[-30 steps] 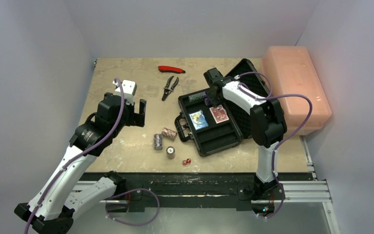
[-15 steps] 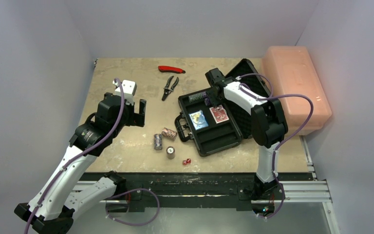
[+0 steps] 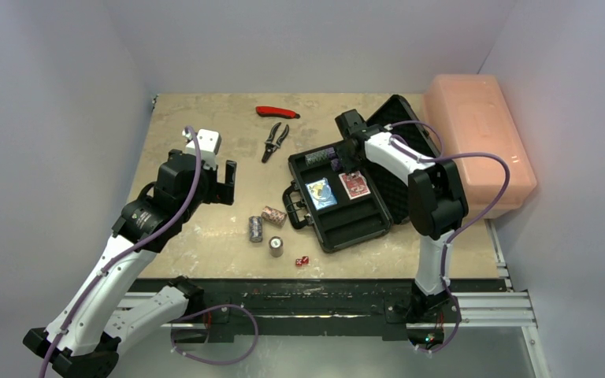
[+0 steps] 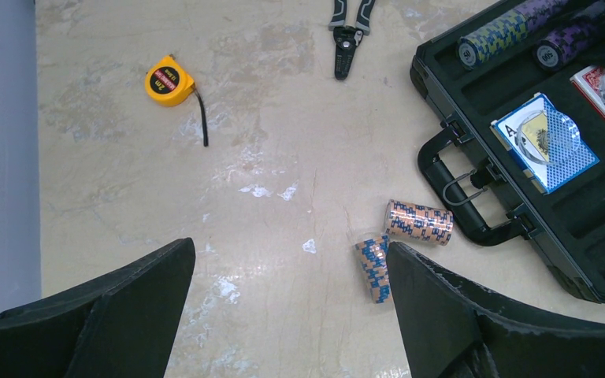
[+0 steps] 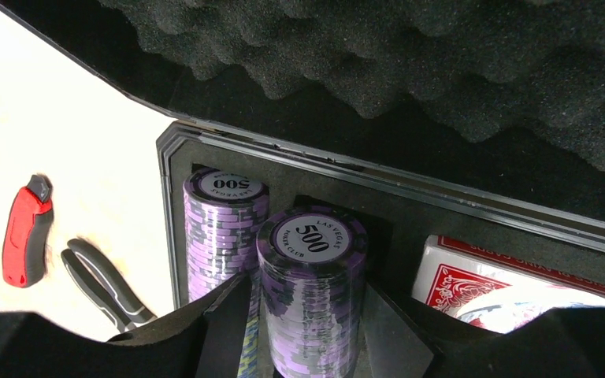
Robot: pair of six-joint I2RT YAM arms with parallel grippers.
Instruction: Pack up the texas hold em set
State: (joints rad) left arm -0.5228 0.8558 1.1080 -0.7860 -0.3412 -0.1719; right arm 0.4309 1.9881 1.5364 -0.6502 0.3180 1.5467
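Alignment of the released stack with its trough is what your next move turns on. Your right tool [image 3: 345, 157] is inside the open black plastic briefcase with foam lining [image 3: 354, 224], at its far row. Its fingers are opening around a purple cylindrical stack of poker chips [image 5: 311, 299].

That stack's long axis runs along the far trough, roughly left to right. It lies just beside a second purple-and-white chip stack [image 5: 220, 228], which is already lying in the neighbouring row. The red card deck [image 5: 473, 276] sits in the next compartment to the near side, and the blue card deck [image 4: 543, 142] is to the left of it.

Judging from the wrist view, the stack looks lowered into the recess. You should keep the axis parallel to its neighbour as the fingers open, or the chips may fan out.

Your left tool [image 4: 290, 260] hangs wide open and empty over the table, well to the left of the case. Two loose copper-and-blue chip stacks [image 4: 417, 222] [image 4: 373, 269] lie on their sides to its right, near the case handle. A third stack [image 3: 276, 246] and the tiny red dice [image 3: 302, 260] lie nearer you. The left arm is the closer one for all of these.
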